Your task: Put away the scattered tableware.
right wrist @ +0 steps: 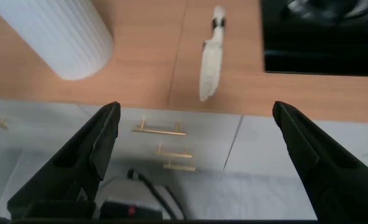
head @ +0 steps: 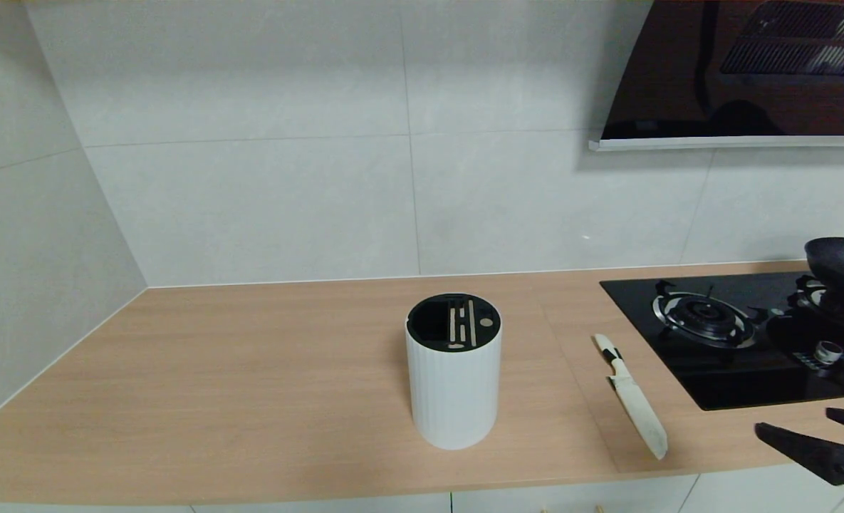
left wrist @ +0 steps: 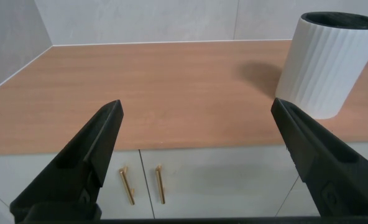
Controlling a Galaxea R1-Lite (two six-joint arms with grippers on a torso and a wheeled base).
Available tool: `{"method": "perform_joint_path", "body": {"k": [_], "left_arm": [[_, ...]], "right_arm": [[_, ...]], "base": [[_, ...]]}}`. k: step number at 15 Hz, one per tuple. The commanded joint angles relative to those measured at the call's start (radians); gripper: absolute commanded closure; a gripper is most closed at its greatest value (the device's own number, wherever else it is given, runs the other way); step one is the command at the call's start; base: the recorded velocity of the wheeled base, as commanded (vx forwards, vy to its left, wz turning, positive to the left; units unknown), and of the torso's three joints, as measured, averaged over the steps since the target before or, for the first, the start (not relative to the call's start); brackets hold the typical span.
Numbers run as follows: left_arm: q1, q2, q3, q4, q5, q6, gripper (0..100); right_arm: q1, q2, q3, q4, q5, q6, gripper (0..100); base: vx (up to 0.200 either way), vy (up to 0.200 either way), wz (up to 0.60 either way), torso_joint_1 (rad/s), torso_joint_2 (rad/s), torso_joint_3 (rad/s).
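Observation:
A cream knife (head: 632, 397) with a black band on its handle lies flat on the wooden counter (head: 251, 385), right of a white ribbed holder (head: 454, 377) whose black top has slots. In the right wrist view the knife (right wrist: 211, 56) and the holder (right wrist: 56, 34) lie beyond the counter's front edge. My right gripper (right wrist: 196, 149) hangs open in front of the counter, off its right front corner, with its fingertips (head: 778, 433) showing there. My left gripper (left wrist: 196, 155) is open and holds nothing, low before the counter's front edge, left of the holder (left wrist: 330, 62).
A black gas hob (head: 742, 335) is set into the counter at the right, with a dark pan (head: 842, 260) on its far burner. A range hood (head: 735, 71) hangs above. Cabinet doors with brass handles (left wrist: 127, 185) lie below the counter. Tiled walls close the back and left.

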Motion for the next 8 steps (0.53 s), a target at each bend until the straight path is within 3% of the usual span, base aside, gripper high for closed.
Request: {"method": "perform_joint_path", "body": {"k": [1, 3, 8], "left_arm": [[0.000, 0.000, 0.000, 0.000, 0.001, 0.000, 0], [0.000, 0.000, 0.000, 0.001, 0.001, 0.000, 0], [0.000, 0.000, 0.000, 0.000, 0.001, 0.000, 0]], "right_arm": [[0.064, 0.361, -0.076, -0.114, -0.032, 0.001, 0], [0.064, 0.509, -0.129, -0.146, -0.048, 0.001, 0], [0.065, 0.878, -0.182, -0.480, -0.162, -0.004, 0]], "base": [[0.000, 0.000, 0.00, 0.000, 0.00, 0.000], [0.000, 0.000, 0.00, 0.000, 0.00, 0.000], [0.000, 0.000, 0.00, 0.000, 0.00, 0.000]]}}
